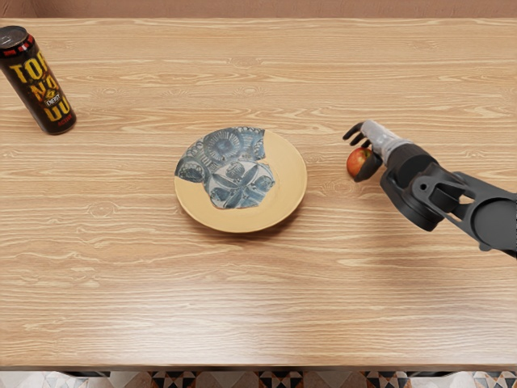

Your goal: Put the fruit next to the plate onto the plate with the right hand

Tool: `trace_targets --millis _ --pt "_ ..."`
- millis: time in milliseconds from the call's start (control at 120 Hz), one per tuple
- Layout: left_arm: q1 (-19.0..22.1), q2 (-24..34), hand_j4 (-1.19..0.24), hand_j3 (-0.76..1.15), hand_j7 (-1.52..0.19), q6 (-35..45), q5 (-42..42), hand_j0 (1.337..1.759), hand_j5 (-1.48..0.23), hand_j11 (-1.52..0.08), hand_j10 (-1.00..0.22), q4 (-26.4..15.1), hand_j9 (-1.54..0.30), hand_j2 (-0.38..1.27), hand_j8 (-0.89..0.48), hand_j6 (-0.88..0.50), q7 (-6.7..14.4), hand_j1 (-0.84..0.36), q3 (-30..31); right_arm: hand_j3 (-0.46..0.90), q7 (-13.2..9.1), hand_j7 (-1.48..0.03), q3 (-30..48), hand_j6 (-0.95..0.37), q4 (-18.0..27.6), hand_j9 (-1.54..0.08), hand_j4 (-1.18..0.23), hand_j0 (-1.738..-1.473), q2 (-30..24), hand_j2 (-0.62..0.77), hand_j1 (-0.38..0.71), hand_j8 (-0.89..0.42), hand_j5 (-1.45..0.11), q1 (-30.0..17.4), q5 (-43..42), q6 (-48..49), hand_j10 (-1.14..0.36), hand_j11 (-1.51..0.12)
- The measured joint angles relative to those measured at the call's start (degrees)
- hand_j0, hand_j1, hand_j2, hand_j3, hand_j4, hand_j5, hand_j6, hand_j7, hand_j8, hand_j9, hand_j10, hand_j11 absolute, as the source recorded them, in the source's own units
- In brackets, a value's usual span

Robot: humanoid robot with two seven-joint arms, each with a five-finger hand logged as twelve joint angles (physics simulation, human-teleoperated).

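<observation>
A small red-and-yellow fruit (356, 162) rests on the table just right of the tan plate (289, 187), which carries a blue-grey pattern on its left half. My right hand (361, 152) comes in from the right edge and hovers right at the fruit. Its dark fingers (354, 132) stretch over the fruit's far side and the thumb sits at its near right side. The fingers look spread, not closed round the fruit. The fruit's right part is hidden by the hand. The left arm does not show.
A black energy-drink can (36, 79) with yellow lettering stands at the far left of the wooden table (258, 307). The right forearm (452, 202) lies over the table's right side.
</observation>
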Motion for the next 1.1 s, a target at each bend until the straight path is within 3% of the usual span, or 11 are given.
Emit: trace_targets --millis 333,475,867,1100 --pt "0.0 0.0 -0.23 0.0 -0.3 0.0 0.0 1.658 -0.3 -0.3 -0.23 0.0 -0.3 0.05 -0.23 -0.23 0.0 0.07 0.0 0.0 0.0 -0.55 0.0 -0.45 -1.5 -0.52 -0.47 -1.658 1.9 -0.07 0.15 -0.38 -0.52 0.1 -0.5 -0.1 -0.4 -0.56" --pt "0.0 0.0 -0.23 0.0 -0.3 0.0 0.0 1.658 -0.3 -0.3 -0.23 0.0 -0.3 0.05 -0.23 -0.23 0.0 0.07 0.0 0.0 0.0 -0.59 0.0 -0.47 -1.5 -0.57 -0.49 -1.658 2.0 -0.07 0.19 -0.45 -0.56 0.1 -0.1 0.0 -0.46 -0.59" --pt "0.0 0.0 -0.23 0.0 -0.3 0.0 0.0 1.658 -0.3 -0.3 -0.23 0.0 -0.3 0.05 -0.23 -0.23 0.0 0.07 0.0 0.0 0.0 -0.7 0.1 -0.55 -0.9 -0.68 -0.56 -1.657 2.2 0.05 0.25 -0.38 -0.67 0.3 1.7 0.2 -0.4 -0.7" --pt "0.0 0.0 -0.23 0.0 -0.3 0.0 0.0 1.658 -0.3 -0.3 -0.23 0.0 -0.3 0.05 -0.23 -0.23 0.0 0.07 0.0 0.0 0.0 -0.74 0.5 -0.57 -0.3 -0.74 -0.57 -1.657 3.1 0.18 0.23 -0.45 -0.74 1.7 2.4 0.5 -0.46 -0.74"
